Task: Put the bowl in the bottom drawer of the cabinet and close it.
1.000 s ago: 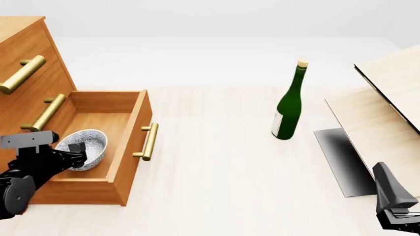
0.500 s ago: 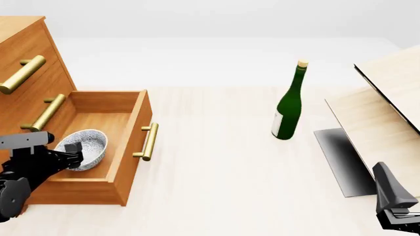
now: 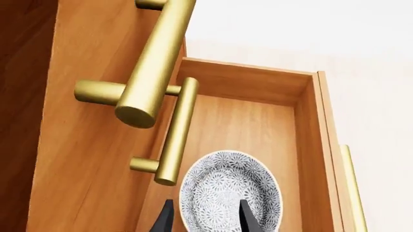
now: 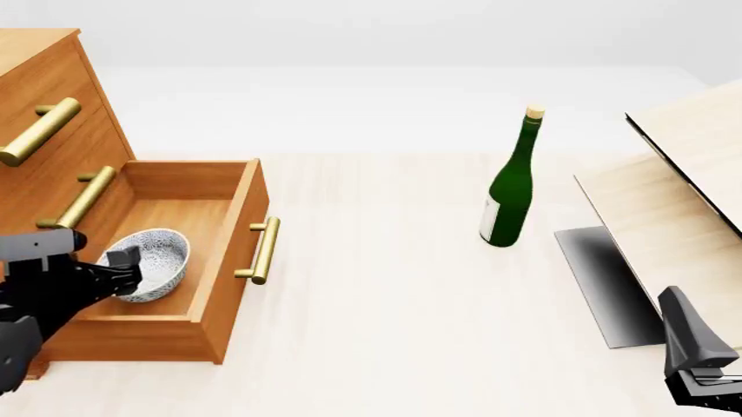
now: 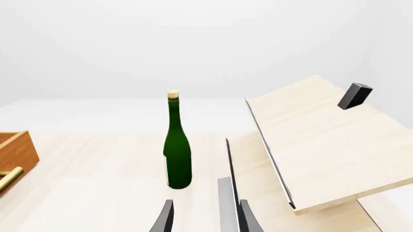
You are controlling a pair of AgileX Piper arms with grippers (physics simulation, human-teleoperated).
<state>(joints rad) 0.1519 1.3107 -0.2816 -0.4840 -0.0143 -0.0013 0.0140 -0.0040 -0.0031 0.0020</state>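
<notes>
The bowl [image 4: 156, 256] [image 3: 229, 193], white with a grey lace pattern, rests on the floor of the pulled-out bottom drawer [image 4: 221, 261] of the cabinet [image 4: 47, 104]. In the front view my left gripper [image 4: 120, 261] sits at the bowl's left rim, over the drawer's near left corner. The left wrist view has the left gripper [image 3: 205, 208] open, its two dark fingers either side of the bowl's near edge. The drawer's brass handle [image 4: 264, 250] faces the table's middle. My right gripper [image 4: 701, 382] [image 5: 205, 212] is open and holds nothing, low at the front right.
A green bottle [image 4: 510, 187] [image 5: 177, 150] stands upright at mid-table. Pale wood panels [image 4: 684, 200] [image 5: 322, 145] lean at the right, with a dark block [image 5: 355, 95] on the upper one. The upper drawers' brass handles [image 4: 41, 130] [image 3: 154, 58] jut out above the open drawer.
My left arm is still at the bowl's left rim. The bowl stays in the drawer. The right arm is unmoved.
</notes>
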